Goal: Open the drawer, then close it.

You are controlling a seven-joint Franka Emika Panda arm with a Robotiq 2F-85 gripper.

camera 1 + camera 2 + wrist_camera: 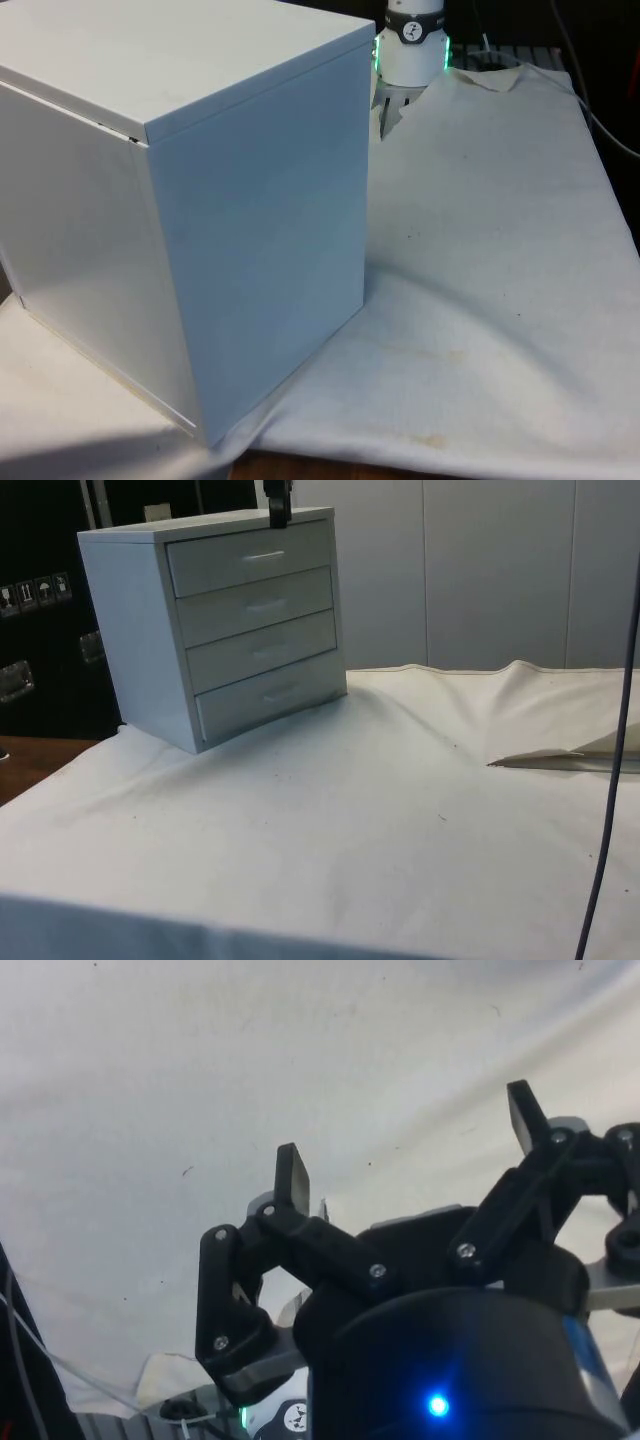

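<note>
The chest of drawers [225, 630] stands on the worktop's white cloth [380, 810], and in the side view it sits behind the gripper [279, 504], a dark shape at the picture's upper edge, out over the cloth in front of the chest. From that view alone I cannot tell whether the gripper touches the top or hangs clear of it.

Four drawers are stacked in the chest's front, each with a small pale handle at its middle. The top drawer [250, 558] lies directly beneath the chest's top; below it come the second drawer [258, 605], the third drawer [265, 650] and the bottom drawer [272, 695]. All four fronts look flush with the chest's frame — none stands pulled out.

In the front view the chest turns its plain back and side to the camera, and the robot's white base [412, 45] rises behind its far corner.

In the wrist view the gripper [405, 1145] has its two black fingers [292, 1178] spread wide apart — open, with nothing between them. Beyond the fingers lies the cloth, wrinkled and marked with a few small dark specks.

Farther from the gripper, at the side view's right, the cloth rises in a fold [560, 750] over the worktop, well apart from the chest. A dark cable [612, 780] hangs down across that same side.
</note>
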